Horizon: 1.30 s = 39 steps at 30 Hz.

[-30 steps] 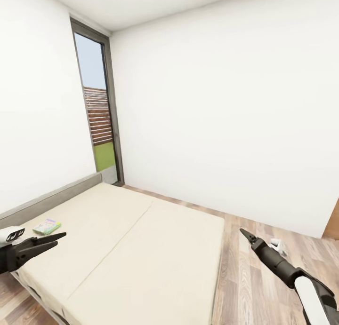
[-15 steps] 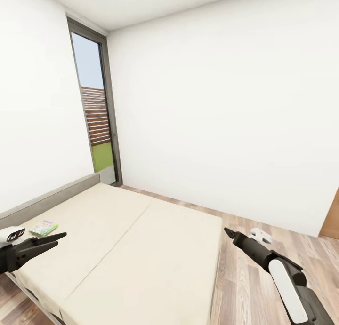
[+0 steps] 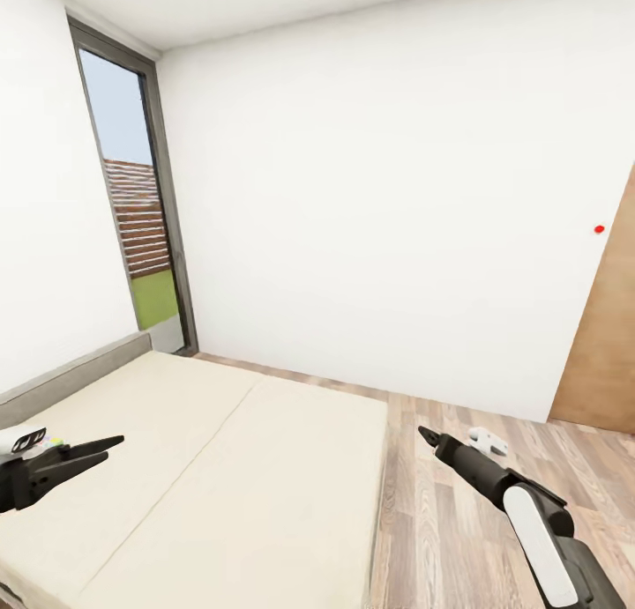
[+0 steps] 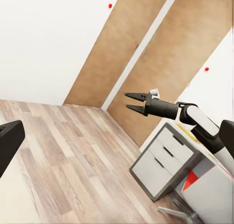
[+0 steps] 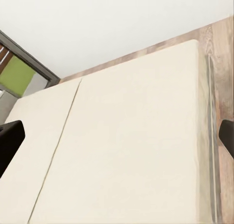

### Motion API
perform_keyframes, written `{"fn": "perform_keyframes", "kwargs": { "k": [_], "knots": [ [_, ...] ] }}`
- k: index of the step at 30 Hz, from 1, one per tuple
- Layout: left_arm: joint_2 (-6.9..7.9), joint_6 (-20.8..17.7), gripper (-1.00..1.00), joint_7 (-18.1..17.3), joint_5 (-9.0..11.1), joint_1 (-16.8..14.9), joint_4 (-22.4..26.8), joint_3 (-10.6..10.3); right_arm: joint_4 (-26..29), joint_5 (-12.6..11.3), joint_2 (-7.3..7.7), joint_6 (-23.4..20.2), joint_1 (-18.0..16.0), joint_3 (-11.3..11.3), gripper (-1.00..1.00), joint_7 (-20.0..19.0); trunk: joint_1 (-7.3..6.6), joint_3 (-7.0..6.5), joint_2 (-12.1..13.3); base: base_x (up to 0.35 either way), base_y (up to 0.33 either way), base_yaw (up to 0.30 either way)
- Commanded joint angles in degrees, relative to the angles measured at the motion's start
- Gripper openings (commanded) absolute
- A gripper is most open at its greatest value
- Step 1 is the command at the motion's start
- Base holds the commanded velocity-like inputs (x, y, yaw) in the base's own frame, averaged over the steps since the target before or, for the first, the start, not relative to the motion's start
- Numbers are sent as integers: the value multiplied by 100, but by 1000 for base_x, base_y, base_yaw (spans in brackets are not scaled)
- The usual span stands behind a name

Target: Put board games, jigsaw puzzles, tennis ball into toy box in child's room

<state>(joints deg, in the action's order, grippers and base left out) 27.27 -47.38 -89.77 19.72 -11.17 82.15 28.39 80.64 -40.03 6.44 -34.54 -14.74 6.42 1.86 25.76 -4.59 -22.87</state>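
The bed (image 3: 265,468) with two cream mattress halves and a grey frame fills the lower left of the head view; its mattress (image 5: 131,136) also lies under the right wrist camera. My left gripper (image 3: 113,447) hovers over the bed's left side, open and empty. A sliver of a pale green board game (image 3: 55,441) peeks out just behind it. My right gripper (image 3: 425,434) hangs over the floor beside the bed's right edge. In the left wrist view the right gripper (image 4: 127,101) is open and holds nothing.
A tall dark-framed window (image 3: 132,204) stands at the far left. A wooden door (image 3: 604,327) is at the right, with wood plank floor (image 3: 459,521) beside the bed. The left wrist view shows a grey drawer unit (image 4: 163,160) under a desk and wooden doors (image 4: 146,44).
The whole view has swung to the right, bringing the door in. The right arm drew in toward the bed. The green board game is now mostly hidden behind the left gripper.
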Motion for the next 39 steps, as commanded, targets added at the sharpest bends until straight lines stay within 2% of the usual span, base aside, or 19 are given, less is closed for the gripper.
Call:
{"fn": "perform_keyframes", "kwargs": {
  "k": [1, 7, 14, 22, 39],
  "knots": [
    [2, -61, 100, -23, -3, 1, 2, 3, 2, -44, 2, -25, 3, 5, 100, -3, 2, 3, -5, 0, 0, -278],
    [6, -61, 100, -23, -3, 1, 2, 7, -1, -41, 6, -21, 20, 16, 100, -231, 2, 3, -5, 0, 38, -279],
    [6, -61, 100, -23, 4, 1, 2, 8, -19, -40, 6, -26, 24, 92, 100, -519, 2, 3, -5, 0, 217, -280],
    [6, -58, 100, -23, 4, 1, 2, 8, -38, -48, 6, -27, 24, 112, 100, -562, 2, 3, -5, 0, 247, -280],
    [20, -60, 100, -23, 5, 1, 2, 8, -23, -44, -20, -13, 40, 114, 100, -564, 2, 62, -5, -5, 71, -203]
  ]
}}
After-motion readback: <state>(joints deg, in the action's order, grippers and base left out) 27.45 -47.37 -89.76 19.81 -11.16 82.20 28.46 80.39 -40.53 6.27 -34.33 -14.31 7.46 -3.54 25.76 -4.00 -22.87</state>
